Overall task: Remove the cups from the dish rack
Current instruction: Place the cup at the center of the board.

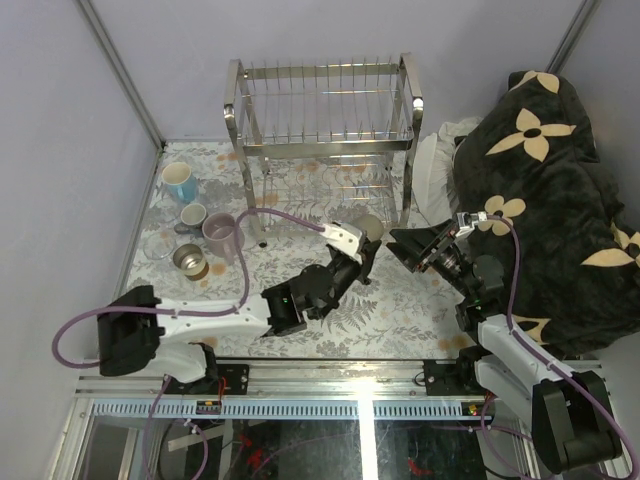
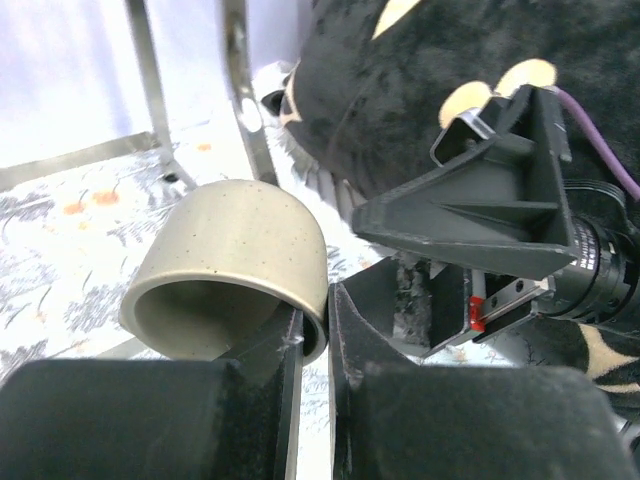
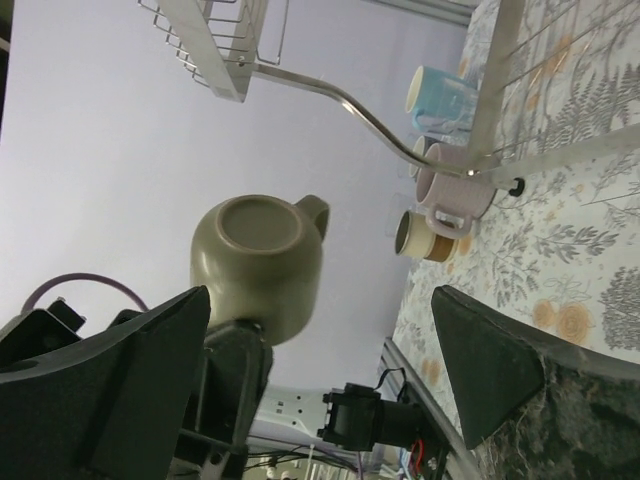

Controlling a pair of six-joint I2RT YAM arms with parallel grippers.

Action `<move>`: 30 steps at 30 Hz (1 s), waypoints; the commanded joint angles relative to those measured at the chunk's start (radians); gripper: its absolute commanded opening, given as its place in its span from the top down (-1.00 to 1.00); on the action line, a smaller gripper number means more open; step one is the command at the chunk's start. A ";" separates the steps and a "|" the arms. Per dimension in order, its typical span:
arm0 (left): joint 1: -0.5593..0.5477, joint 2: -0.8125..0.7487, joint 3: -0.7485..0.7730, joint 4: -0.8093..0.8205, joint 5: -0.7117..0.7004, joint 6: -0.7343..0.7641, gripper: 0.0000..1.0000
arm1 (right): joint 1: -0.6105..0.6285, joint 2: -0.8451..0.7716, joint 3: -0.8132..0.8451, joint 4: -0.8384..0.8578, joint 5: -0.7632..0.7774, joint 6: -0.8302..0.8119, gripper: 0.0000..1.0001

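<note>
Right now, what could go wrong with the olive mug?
The left gripper pinches the olive-grey mug by its rim only; it may twist or slip. The open right gripper stands close beside the mug; either arm moving might bump it. The cups on the left are crowded; setting down could knock one.

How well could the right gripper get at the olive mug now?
Probably yes: the right gripper stands open close to the mug, with nothing between them. The left gripper is shut on the mug's rim, so only the base end is free.
</note>
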 commanded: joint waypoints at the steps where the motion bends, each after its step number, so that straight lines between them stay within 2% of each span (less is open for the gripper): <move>1: 0.007 -0.133 0.034 -0.244 -0.123 -0.111 1.00 | 0.001 -0.027 -0.013 -0.015 0.041 -0.082 -0.99; 7: 0.016 -0.308 0.013 -0.588 -0.224 -0.267 1.00 | 0.002 -0.041 -0.060 -0.029 0.065 -0.143 -0.99; 10: 0.045 -0.387 0.024 -0.817 -0.244 -0.340 1.00 | 0.003 -0.026 -0.066 -0.028 0.052 -0.168 -0.99; 14: 0.125 -0.458 0.050 -1.103 -0.218 -0.453 1.00 | 0.002 -0.005 -0.076 -0.009 0.033 -0.212 -0.99; 18: 0.249 -0.484 0.048 -1.294 -0.165 -0.557 1.00 | 0.003 0.013 -0.098 0.034 0.036 -0.227 -0.99; 21: 0.353 -0.474 0.029 -1.370 -0.113 -0.606 1.00 | 0.002 0.020 -0.095 0.030 0.024 -0.248 -0.99; 26: 0.527 -0.402 0.012 -1.398 -0.005 -0.613 1.00 | 0.003 -0.003 -0.086 -0.005 -0.003 -0.272 -0.99; 30: 0.597 -0.325 0.011 -1.394 0.025 -0.611 1.00 | 0.002 -0.037 -0.078 -0.080 -0.012 -0.321 -0.99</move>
